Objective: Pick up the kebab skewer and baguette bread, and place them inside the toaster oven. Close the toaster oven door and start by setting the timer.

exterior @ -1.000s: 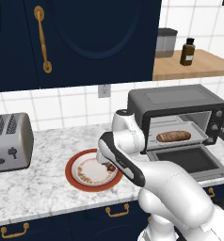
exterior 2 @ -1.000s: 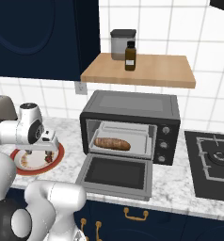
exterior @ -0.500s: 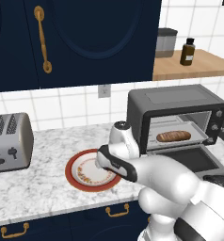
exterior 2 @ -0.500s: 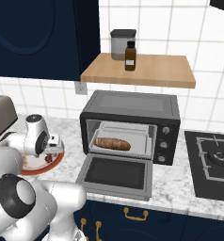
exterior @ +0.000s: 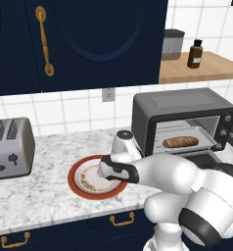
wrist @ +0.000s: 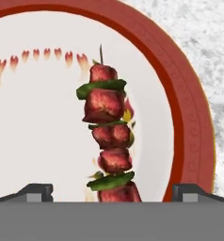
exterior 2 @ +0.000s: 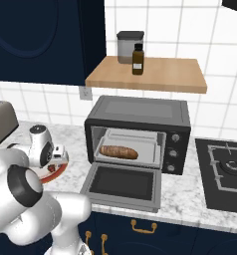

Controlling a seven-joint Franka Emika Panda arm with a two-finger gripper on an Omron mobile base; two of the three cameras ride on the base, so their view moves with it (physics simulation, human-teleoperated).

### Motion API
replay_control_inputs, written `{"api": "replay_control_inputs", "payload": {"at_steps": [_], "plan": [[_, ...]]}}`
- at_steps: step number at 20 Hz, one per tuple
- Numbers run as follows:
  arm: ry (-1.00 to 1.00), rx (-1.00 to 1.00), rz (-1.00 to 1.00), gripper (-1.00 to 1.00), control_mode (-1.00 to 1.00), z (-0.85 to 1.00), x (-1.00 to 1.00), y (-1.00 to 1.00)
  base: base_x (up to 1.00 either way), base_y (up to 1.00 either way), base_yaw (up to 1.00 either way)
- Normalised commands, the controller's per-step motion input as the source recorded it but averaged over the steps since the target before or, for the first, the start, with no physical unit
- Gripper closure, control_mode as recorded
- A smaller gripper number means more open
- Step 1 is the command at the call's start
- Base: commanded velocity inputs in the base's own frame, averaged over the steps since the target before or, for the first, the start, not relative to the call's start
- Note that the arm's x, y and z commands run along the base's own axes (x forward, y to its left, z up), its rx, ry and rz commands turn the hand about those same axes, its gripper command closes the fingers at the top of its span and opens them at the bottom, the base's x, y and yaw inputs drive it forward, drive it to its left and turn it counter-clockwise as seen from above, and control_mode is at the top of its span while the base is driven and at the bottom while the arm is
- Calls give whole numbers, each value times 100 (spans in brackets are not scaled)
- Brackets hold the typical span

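The kebab skewer (wrist: pixel 107 141), red meat chunks with green slices, lies on the white, red-rimmed plate (wrist: pixel 189 132). My gripper (wrist: pixel 112 193) hangs just above it, open, with one finger tip on each side of the skewer's near end. In the left base view the hand covers the right part of the plate (exterior: pixel 74 176). The baguette bread (exterior: pixel 180 142) (exterior 2: pixel 119 152) lies on the tray inside the toaster oven (exterior: pixel 177 105) (exterior 2: pixel 140 107). The toaster oven door (exterior 2: pixel 123 184) is folded down flat, open.
A silver two-slot toaster (exterior: pixel 11 147) stands at the counter's left. A wooden shelf (exterior 2: pixel 145 74) above the oven carries a jar and a brown bottle. A black stove top (exterior 2: pixel 227 172) lies to the oven's right. Dark cabinets hang above.
The hand has swung over the plate and come lower toward the skewer. The jaws have stayed open. The baguette and the oven door have not moved.
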Motion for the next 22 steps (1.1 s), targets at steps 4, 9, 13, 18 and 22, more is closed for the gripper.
{"api": "replay_control_inputs", "payload": {"at_steps": [4,9,13,18,22], "plan": [[0,0,0,-100,-100,-14,0,0,0,0,0],[0,0,0,-100,-100,-17,1,0,0,0,0],[-1,0,0,-100,-100,-19,1,0,0,0,0],[0,0,0,100,-100,-9,0,0,0,0,0],[0,0,0,100,-100,0,0,0,0,0,0]]}}
